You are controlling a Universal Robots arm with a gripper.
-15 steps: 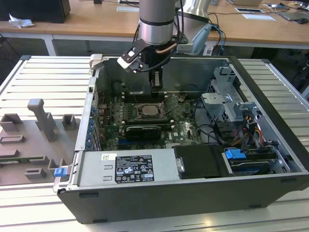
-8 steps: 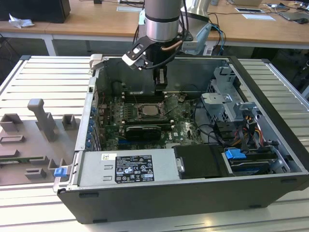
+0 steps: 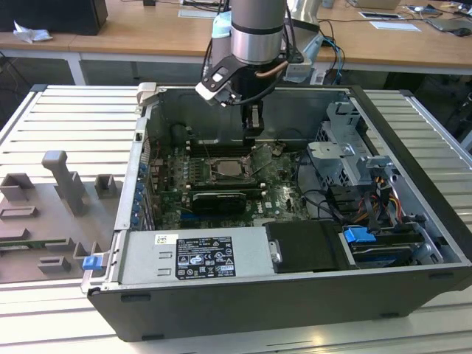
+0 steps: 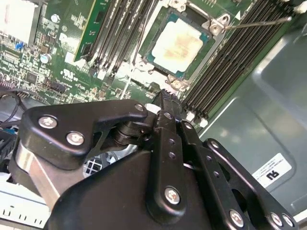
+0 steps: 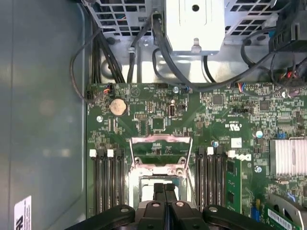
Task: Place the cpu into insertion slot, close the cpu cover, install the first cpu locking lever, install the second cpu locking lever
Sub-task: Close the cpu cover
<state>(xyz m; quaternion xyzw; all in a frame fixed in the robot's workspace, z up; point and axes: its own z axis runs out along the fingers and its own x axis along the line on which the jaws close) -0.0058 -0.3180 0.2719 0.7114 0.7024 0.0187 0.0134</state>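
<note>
The cpu (image 4: 178,42), with a pale beige metal face, lies flat in the insertion slot (image 4: 154,28) on the green motherboard. In the exterior view the insertion slot (image 3: 225,168) sits mid-board inside the open computer case. The cpu cover (image 5: 161,150), a silvery frame with a square window, stands swung open at the slot's edge. A thin locking lever (image 4: 254,23) sticks out, unlatched, beside the slot. My gripper (image 4: 165,95) hangs just above the slot's edge near the cover, its black fingers pressed together and holding nothing. The gripper (image 5: 164,187) (image 3: 251,135) is also seen over the slot in the other views.
Long black memory slots (image 4: 225,62) flank the socket on both sides. A finned heatsink (image 5: 289,156), a drive cage (image 3: 346,158) with cables (image 3: 383,195) and the power supply (image 3: 199,258) crowd the case. Grey fixtures (image 3: 66,181) stand on the table at the exterior view's left.
</note>
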